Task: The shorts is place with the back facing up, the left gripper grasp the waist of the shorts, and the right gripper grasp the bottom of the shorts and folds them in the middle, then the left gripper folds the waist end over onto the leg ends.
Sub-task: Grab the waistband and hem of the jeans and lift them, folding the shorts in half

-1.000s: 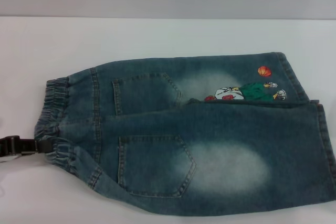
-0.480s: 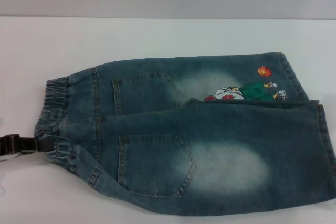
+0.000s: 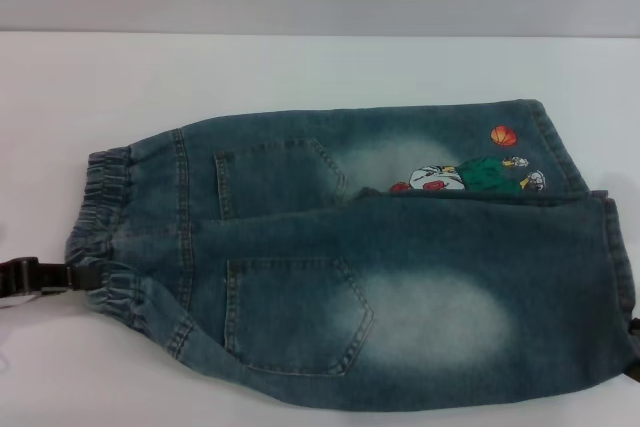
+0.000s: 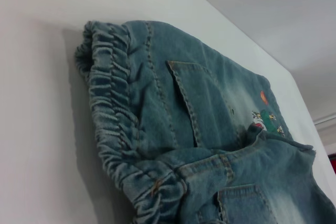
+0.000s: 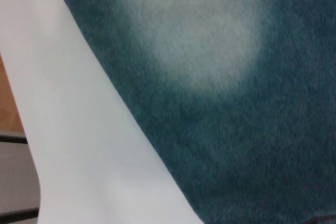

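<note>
- Lying flat on the white table (image 3: 300, 67), the shorts (image 3: 400, 277) have the back side up, with both patch pockets showing.
- The waist of the shorts (image 3: 105, 237) is the gathered elastic band on the robot's left side; the bottom of the shorts (image 3: 610, 247) is on the robot's right side and runs to the picture edge.
- The far leg carries the cartoon print (image 3: 470, 179), with an orange basketball (image 3: 504, 135) just beyond it toward the far edge of the table.
- The near leg overlaps the far leg along the middle seam; each leg has a whitish worn patch (image 3: 435, 319) beside its pocket.
- The near pocket (image 3: 295, 315) sits between the waistband and the worn patch of the near leg.
- The left gripper (image 3: 75, 277) reaches in low from the robot's left and its tip touches the near part of the waistband. Its fingers are clamped on the band.
- In the left wrist view, the ruffled waistband (image 4: 115, 129) fills the near field, bunched and slightly raised above the table, with the far pocket (image 4: 202, 103) behind it.
- The right gripper (image 3: 633, 347) shows only as a dark sliver at the picture edge, beside the near leg hem. Its finger state cannot be told.
- The right wrist view shows close denim with a pale worn patch (image 5: 205, 30) and the table edge (image 5: 79, 129) beside it.
</note>
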